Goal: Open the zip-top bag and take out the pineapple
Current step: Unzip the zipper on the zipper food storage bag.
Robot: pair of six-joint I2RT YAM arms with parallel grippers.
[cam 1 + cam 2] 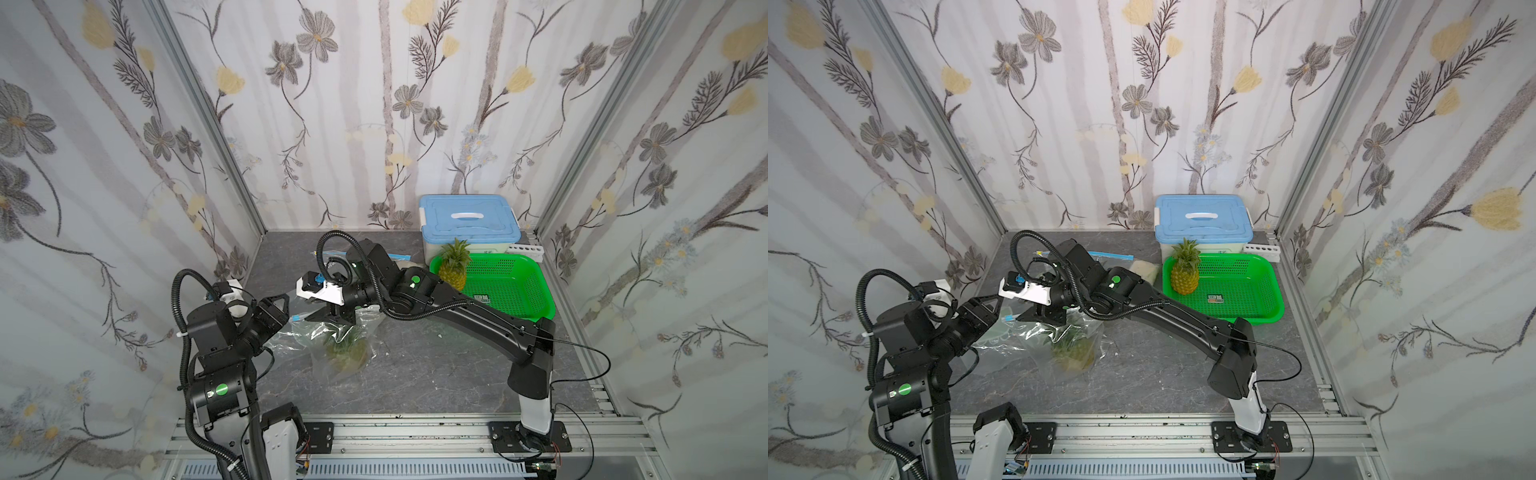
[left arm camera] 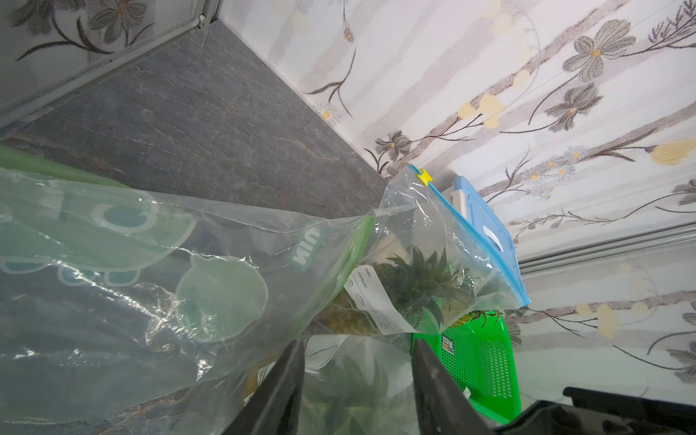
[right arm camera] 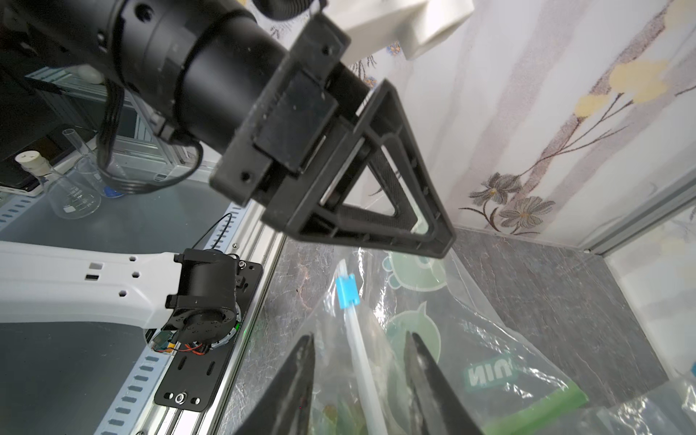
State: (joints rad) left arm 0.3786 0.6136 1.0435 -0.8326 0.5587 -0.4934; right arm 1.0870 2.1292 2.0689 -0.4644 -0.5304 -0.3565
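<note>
A clear zip-top bag (image 1: 309,347) with green print lies mid-table, and the pineapple (image 1: 347,353) shows inside it in both top views (image 1: 1073,353). Its blue slider (image 3: 347,290) sits on the white zip strip at the bag's left end (image 1: 296,318). My right gripper (image 3: 358,335) is open, its fingers either side of the zip strip just behind the slider (image 1: 320,318). My left gripper (image 2: 357,342) is open too, with bag film and pineapple leaves between its fingers. It meets the bag's left end from the left (image 1: 286,307).
A green basket (image 1: 544,291) at the back right holds another pineapple (image 1: 454,268). Behind it stand a blue-lidded box (image 1: 469,220) and a white tube rack (image 1: 525,251). A second bag (image 2: 444,233) with a blue zip strip and yellow slider (image 2: 425,177) lies behind my right arm.
</note>
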